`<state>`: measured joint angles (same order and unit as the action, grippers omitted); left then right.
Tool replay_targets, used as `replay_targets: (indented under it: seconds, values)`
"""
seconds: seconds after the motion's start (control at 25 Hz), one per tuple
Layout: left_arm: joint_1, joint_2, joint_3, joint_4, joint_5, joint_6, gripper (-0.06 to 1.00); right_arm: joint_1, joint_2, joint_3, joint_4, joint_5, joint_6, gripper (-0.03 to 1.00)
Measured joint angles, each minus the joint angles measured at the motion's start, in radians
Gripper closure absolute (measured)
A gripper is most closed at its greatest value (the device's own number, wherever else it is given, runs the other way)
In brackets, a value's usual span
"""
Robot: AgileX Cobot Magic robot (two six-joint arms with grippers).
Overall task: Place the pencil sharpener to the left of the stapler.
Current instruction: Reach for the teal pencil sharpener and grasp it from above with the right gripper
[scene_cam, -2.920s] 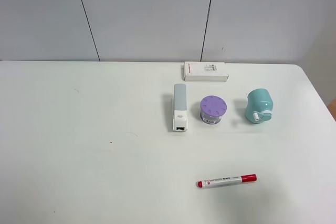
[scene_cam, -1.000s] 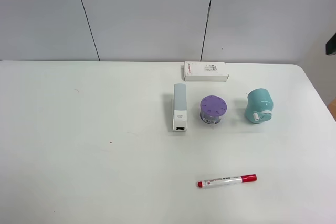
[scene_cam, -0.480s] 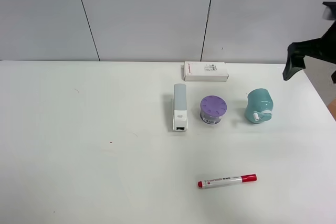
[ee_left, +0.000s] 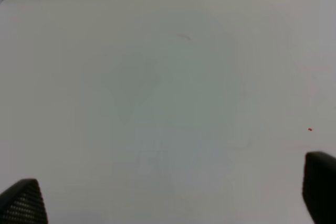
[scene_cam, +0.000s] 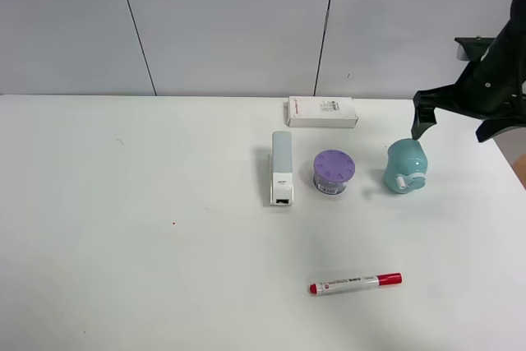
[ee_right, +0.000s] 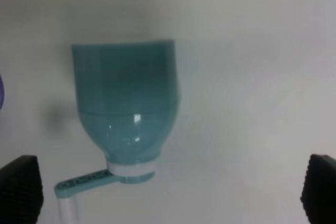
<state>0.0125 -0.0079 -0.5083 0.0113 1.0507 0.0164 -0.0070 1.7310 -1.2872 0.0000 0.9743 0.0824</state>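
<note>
The teal pencil sharpener (scene_cam: 404, 165) stands at the right of the table, its white band and crank knob facing the front. The white stapler (scene_cam: 281, 167) with its grey-blue top lies lengthwise left of it, a purple container between them. My right gripper (scene_cam: 453, 121) hangs open just behind and above the sharpener, apart from it. In the right wrist view the sharpener (ee_right: 126, 103) stands left of the middle, with the open right gripper (ee_right: 169, 190) and its dark fingertips (ee_right: 20, 187) wide to either side. The left gripper (ee_left: 170, 195) is open over bare table.
A purple round-lidded container (scene_cam: 334, 170) sits between stapler and sharpener. A flat white box (scene_cam: 321, 111) lies behind them near the wall. A red-capped marker (scene_cam: 355, 283) lies toward the front. The table's right edge (scene_cam: 497, 150) runs close to the sharpener.
My right arm has come in from the right edge and moved left to hang behind the sharpener. No object on the table has moved.
</note>
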Motion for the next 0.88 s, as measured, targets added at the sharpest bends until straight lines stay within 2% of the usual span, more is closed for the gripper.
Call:
replay_targets:
  seconds: [0.2, 0.88]
  values:
    - [0.000, 0.000, 0.000, 0.000, 0.000, 0.000, -0.05, 0.014, 0.040, 0.000, 0.027, -0.054, 0.000, -0.02]
    - [0.000, 0.000, 0.000, 0.000, 0.000, 0.000, -0.05, 0.027, 0.165, 0.000, 0.030, -0.096, -0.001, -0.02]
